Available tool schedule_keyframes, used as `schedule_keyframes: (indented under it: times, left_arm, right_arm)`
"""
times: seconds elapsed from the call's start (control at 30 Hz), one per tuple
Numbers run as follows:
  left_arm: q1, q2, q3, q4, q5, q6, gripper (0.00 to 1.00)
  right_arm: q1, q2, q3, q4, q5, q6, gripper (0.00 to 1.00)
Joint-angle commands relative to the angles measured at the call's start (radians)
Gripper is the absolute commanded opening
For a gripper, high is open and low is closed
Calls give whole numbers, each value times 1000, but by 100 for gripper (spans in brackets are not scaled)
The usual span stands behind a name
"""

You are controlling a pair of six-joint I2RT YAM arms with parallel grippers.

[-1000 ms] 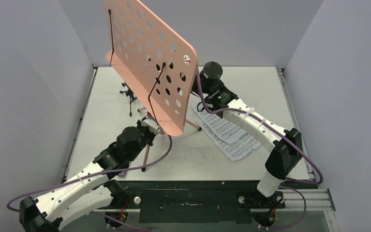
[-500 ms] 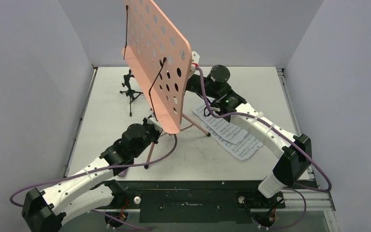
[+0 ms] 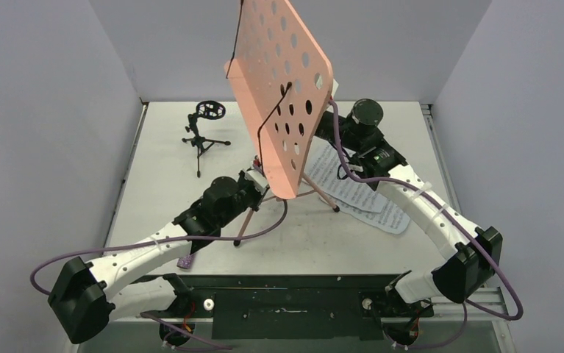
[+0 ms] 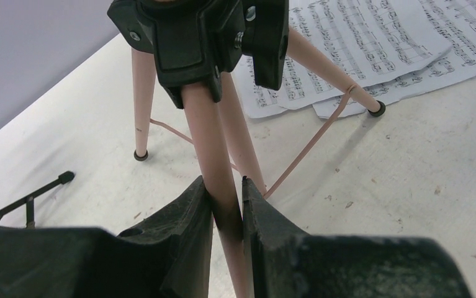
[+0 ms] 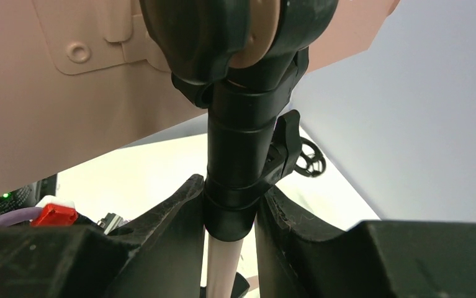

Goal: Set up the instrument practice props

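Left fingers [image 4: 188,226] pinch a leg [image 4: 220,167], right fingers [image 5: 170,220] the black collar [image 5: 238,161], of the pink perforated stand [image 3: 282,88].

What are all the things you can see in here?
perforated tripod music stand: one, pink, mid-table, held by both grippers.
printed sheet-music pages: several overlapping, white, flat on the table right of the stand.
small tripod mic stand with ring mount: one, black, far left, upright.
small glittery thing: one, purple, near edge, partly under the left arm; maybe a microphone.
table: one, pale grey.
left gripper: black, shut on a pink stand leg.
right gripper: black, shut on the stand's black collar.
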Motion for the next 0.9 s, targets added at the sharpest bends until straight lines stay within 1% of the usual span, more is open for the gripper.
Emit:
schedule_keyframes:
  times: [0.0, 0.17, 0.27, 0.47, 0.67, 0.87]
  left_arm:
    - [-15, 82, 45, -10, 75, 52, 0]
    - [-19, 181, 104, 41, 106, 48, 0]
    - [-19, 196, 117, 39, 108, 43, 0]
    - [-16, 103, 59, 19, 47, 38, 0]
    - [-9, -4, 23, -72, 69, 25, 0]
    - [-2, -72, -12, -113, 25, -6, 0]
  right_arm:
    - [-79, -131, 70, 243, 108, -105, 5]
    - [-92, -120, 111, 219, 110, -123, 5]
    - [-92, -102, 136, 220, 106, -123, 5]
    - [-93, -56, 200, 257, 87, -76, 5]
    - [-84, 0, 286, 311, 55, 1, 5]
    - [-52, 60, 363, 329, 37, 12, 5]
